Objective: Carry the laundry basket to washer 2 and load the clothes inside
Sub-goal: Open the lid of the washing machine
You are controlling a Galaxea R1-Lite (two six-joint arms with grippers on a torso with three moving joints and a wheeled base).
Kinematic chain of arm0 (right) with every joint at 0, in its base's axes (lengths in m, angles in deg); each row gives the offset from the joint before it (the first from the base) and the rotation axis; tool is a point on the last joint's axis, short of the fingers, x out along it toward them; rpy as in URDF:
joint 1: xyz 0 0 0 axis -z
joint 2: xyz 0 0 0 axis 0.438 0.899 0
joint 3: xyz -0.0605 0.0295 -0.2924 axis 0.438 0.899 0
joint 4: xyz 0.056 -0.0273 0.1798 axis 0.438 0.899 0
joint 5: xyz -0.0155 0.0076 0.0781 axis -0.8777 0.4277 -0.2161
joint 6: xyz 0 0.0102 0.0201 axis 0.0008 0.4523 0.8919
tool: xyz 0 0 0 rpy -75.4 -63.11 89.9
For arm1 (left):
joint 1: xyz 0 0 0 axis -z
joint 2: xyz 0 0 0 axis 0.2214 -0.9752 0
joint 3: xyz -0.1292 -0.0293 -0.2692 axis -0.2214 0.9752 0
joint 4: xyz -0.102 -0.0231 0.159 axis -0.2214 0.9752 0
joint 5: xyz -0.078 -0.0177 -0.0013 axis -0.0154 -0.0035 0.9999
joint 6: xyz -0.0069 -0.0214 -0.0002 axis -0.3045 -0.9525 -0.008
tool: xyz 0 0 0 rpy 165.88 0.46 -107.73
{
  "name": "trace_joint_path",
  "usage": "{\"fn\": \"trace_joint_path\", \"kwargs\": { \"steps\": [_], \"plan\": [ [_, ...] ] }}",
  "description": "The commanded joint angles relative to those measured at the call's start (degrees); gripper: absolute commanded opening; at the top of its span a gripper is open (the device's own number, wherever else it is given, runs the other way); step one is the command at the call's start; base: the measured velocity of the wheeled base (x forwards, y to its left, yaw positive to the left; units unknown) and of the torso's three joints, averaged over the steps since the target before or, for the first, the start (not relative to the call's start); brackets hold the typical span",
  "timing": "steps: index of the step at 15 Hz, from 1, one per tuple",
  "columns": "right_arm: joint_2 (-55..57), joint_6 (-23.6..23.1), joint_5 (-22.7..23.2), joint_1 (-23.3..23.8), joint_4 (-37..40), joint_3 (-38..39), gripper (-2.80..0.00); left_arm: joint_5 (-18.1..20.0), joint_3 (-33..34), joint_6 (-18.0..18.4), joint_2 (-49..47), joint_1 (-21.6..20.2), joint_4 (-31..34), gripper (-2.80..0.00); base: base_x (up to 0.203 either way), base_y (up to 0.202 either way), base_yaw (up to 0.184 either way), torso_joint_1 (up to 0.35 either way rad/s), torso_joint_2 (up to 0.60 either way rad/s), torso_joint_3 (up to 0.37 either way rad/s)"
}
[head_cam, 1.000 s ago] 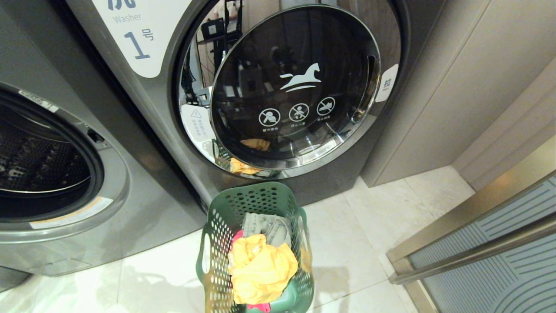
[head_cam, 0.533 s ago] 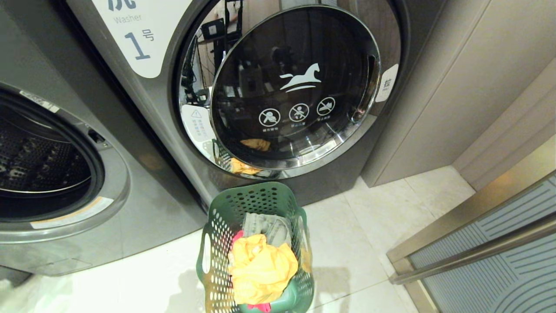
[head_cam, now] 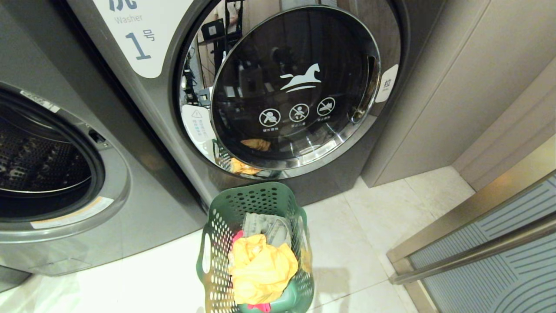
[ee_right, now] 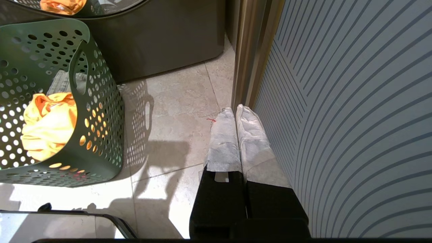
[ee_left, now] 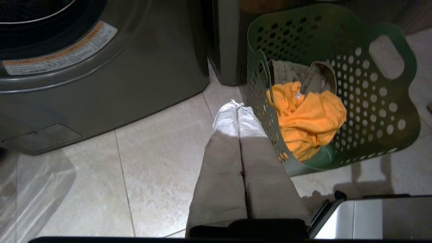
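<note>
The basket (head_cam: 256,208) is dark green, its walls dotted all over with round holes. On top inside lies a bright yellow garment (head_cam: 260,269), with a faded grey-green piece (head_cam: 265,226) behind it and a scrap of pink-red cloth (head_cam: 260,307) at its edge. The washer (head_cam: 143,108) is dark grey with a chrome-ringed black door, a white horse logo (head_cam: 302,77) and a white label (head_cam: 139,34). The floor (head_cam: 373,217) is pale cream tile. Just beside the right claw (ee_right: 235,109), whose fingers are wrapped in white, a blue-grey panel (ee_right: 354,118) carries curved dark stripes.
</note>
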Motion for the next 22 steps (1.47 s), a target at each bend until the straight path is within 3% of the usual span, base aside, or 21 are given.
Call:
{"fn": "trace_joint_path", "kwargs": {
  "steps": [1,3,22],
  "plan": [
    [-0.01,0.0,0.02,0.0,0.0,-0.01,-2.8,-0.66,0.55,-1.65,4.3,0.07,0.02,-2.8,0.0,0.0,0.0,0.0,0.0,0.0],
    [-0.01,0.0,0.02,0.0,0.0,-0.01,-2.8,-1.12,0.56,-3.56,4.29,0.06,-0.03,-2.8,0.0,0.0,0.0,0.0,0.0,0.0],
    [-0.01,1.49,-1.56,0.0,-0.09,0.07,-2.8,-1.12,0.56,-3.46,4.29,0.08,0.06,-2.8,0.0,0.0,0.0,0.0,0.0,0.0]
  ]
}}
